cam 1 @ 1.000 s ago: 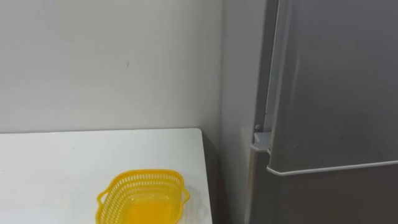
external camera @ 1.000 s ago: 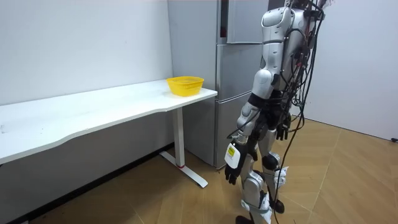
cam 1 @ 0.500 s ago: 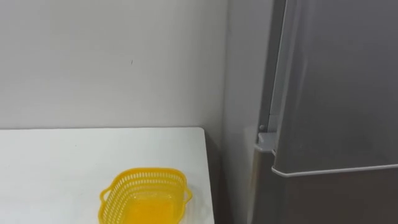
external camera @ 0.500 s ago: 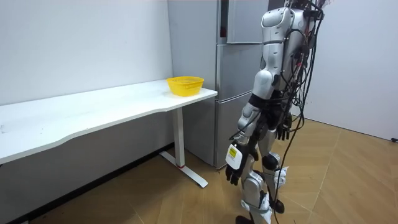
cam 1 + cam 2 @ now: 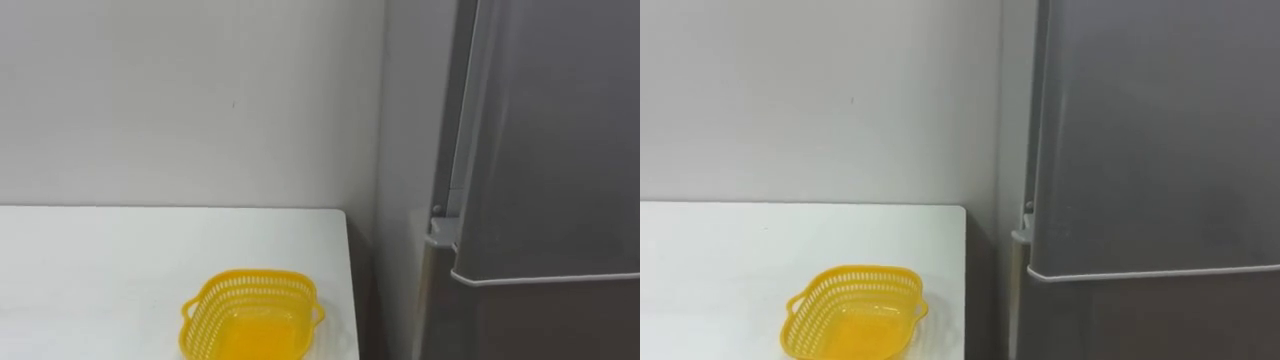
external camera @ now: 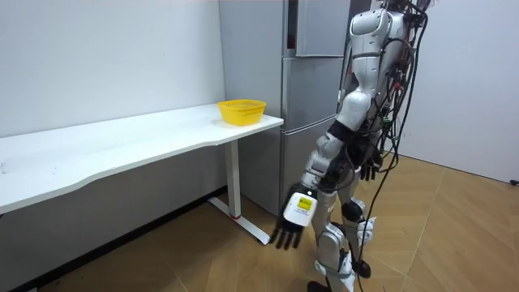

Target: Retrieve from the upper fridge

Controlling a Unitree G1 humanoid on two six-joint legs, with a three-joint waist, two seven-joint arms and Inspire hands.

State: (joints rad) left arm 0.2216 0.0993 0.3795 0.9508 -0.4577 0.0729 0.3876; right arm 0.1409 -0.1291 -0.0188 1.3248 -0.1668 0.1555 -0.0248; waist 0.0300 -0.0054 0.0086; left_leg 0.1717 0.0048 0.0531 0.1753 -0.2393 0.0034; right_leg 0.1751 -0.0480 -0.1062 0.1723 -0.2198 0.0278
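Room view: left hand (image 6: pixel 295 217), fingers slack & empty, is seen low, w/ the ajar upper fridge door (image 6: pixel 320 28) well above & ahead.

the upper fridge door (image 5: pixel 560 140) is ajar, partly blocking the way in. a thin gap lies between it and the table (image 5: pixel 100 260). a basket (image 5: pixel 252 318) sits by the table's corner.

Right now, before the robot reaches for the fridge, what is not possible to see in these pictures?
1. Inside of the fridge: the upper door is only ajar in both eye views, so its contents are hidden.
2. Top of the fridge: cut off by the upper edge of the room view and the eye views.
3. Near side of the basket: cut off by the eye views' bottom edge.
4. Right hand: small and dark in the room view, partly behind the hip.
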